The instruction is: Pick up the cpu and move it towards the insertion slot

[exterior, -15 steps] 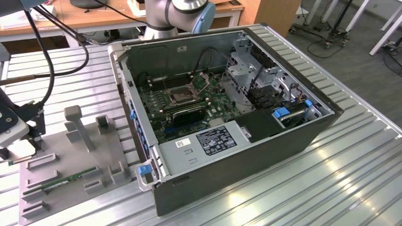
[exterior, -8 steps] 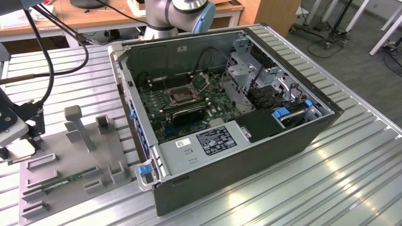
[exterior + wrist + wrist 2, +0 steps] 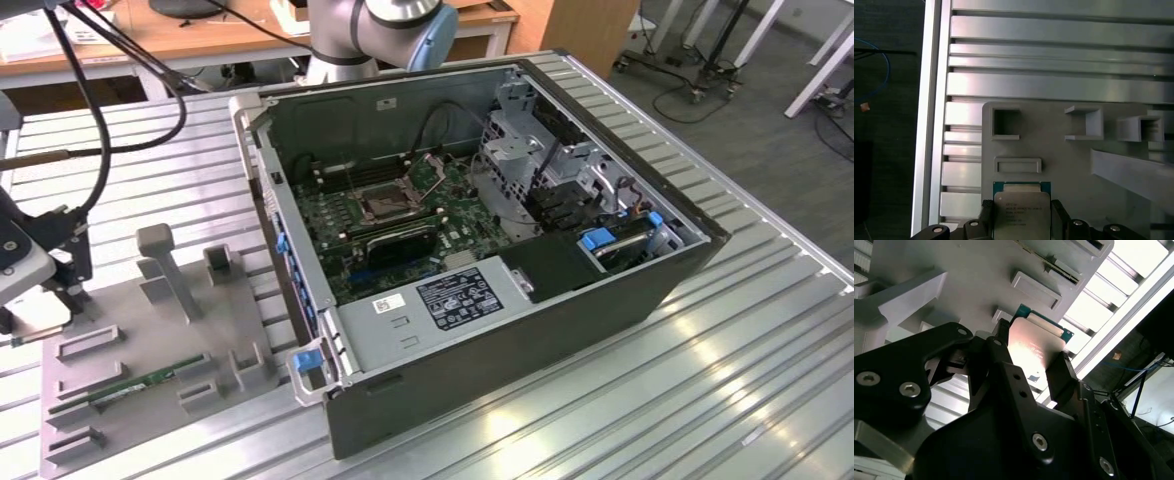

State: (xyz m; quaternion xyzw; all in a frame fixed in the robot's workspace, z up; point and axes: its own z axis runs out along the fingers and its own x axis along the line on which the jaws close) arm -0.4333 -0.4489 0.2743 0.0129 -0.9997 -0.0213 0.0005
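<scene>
In your first wrist view the end effector (image 3: 1022,214) is clamped on the one cpu (image 3: 1021,221), over the grey fixture (image 3: 1064,165). Your exterior view adds the one insertion slot (image 3: 378,208), well apart inside the open computer case (image 3: 534,345).

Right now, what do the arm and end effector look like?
The arm is a silver-grey tube with a light-blue joint cap. The end effector is matte black, built of angular plates, with two blocky fingers and silver hex screws. In the exterior view, black cables run down toward it.
</scene>
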